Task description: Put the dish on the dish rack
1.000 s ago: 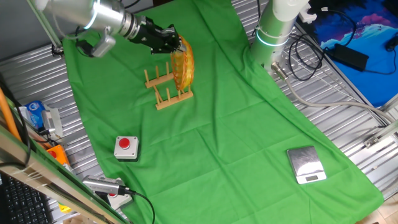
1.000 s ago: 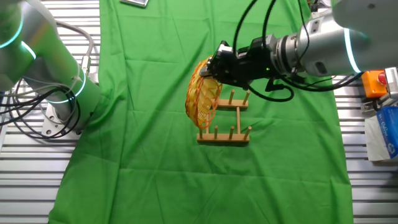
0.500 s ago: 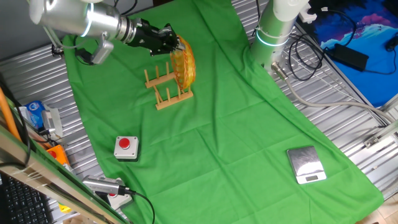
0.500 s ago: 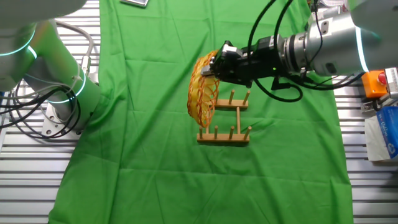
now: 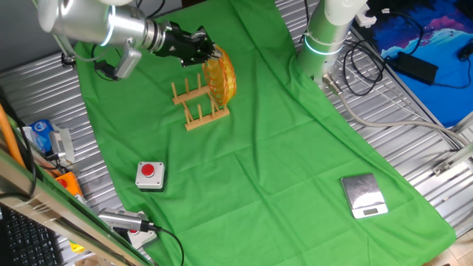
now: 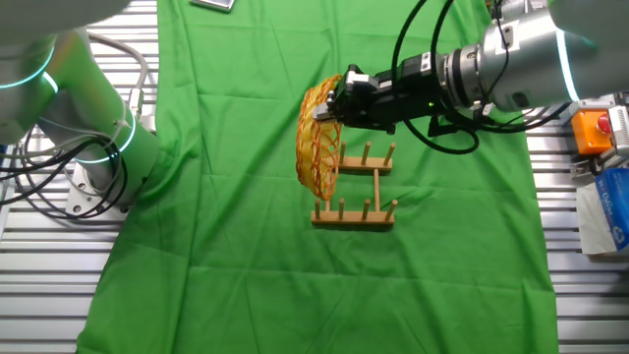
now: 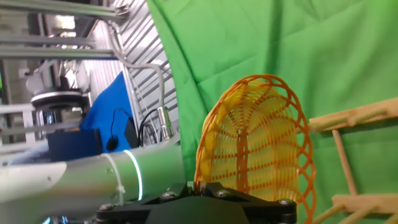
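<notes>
My arm (image 5: 111, 26) reaches in almost level over the table, silver forearm leading into a black wrist (image 6: 413, 88). My gripper (image 5: 209, 53) points slantwise, down and sideways, its fingers (image 6: 346, 98) closed on the rim of the dish (image 6: 318, 143), which I hold on edge. In the hand view only the gripper's black base shows, along the bottom edge.

bright, even light with soft shadows; fixed views sharp, hand view slightly soft at its left edge.

1 dish (image 5: 221, 76), 1 dish rack (image 5: 198, 106) — 1 red btn (image 5: 150, 174)
</notes>
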`<state>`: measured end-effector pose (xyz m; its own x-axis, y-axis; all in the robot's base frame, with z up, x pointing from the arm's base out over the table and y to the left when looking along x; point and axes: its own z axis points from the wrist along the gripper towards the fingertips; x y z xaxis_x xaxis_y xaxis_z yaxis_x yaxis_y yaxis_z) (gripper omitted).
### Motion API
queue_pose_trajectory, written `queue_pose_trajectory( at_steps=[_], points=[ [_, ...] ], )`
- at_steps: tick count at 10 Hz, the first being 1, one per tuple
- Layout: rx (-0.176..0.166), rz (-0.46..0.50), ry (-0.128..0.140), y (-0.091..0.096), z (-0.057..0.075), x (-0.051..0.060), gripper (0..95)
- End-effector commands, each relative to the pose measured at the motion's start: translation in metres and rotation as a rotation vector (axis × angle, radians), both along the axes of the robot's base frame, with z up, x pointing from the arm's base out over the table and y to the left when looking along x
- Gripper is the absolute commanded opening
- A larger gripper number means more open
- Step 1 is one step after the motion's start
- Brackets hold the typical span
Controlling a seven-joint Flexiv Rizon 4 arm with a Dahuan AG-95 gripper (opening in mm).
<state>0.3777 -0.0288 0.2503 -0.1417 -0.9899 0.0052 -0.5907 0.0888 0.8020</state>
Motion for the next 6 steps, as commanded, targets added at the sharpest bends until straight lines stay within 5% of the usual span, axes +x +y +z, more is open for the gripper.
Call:
queue_pose_trajectory(
  at_steps=[1, 6],
  points=[
    [0.004, 0.009, 0.015, -0.0018, 0.0, 0.0009, 0.0],
    [0.033, 0.029, 0.022, -0.0115, -0.0061, 0.0013, 0.0]
  ],
)
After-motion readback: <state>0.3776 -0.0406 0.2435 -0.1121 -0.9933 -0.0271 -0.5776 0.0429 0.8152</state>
